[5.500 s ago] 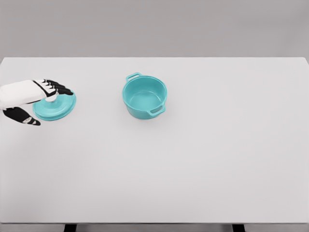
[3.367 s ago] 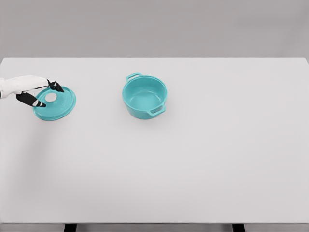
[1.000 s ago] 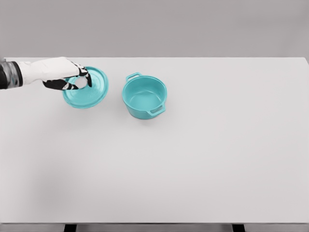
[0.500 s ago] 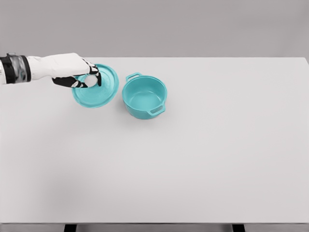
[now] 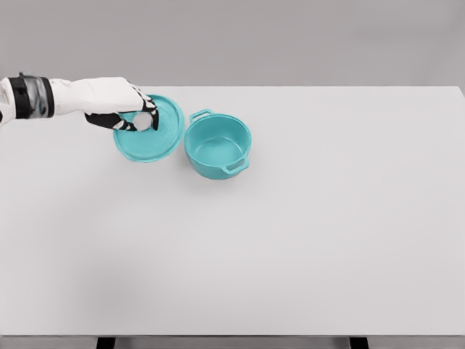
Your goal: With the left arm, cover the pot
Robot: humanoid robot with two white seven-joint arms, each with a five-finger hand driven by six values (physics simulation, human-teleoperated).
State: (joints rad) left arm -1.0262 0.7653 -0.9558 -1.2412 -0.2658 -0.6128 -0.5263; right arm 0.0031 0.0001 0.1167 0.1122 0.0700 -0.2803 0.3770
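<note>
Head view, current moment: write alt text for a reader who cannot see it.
The robot's left hand, reaching in from the left, grips the knob of a teal lid and holds it just left of an open teal pot. The pot stands uncovered on a white table, with two side handles. The right arm is out of view.

The pot [image 5: 217, 146] stands just right of the held lid [image 5: 150, 129]; right and near of it the bench [image 5: 327, 233] lies bare.
</note>
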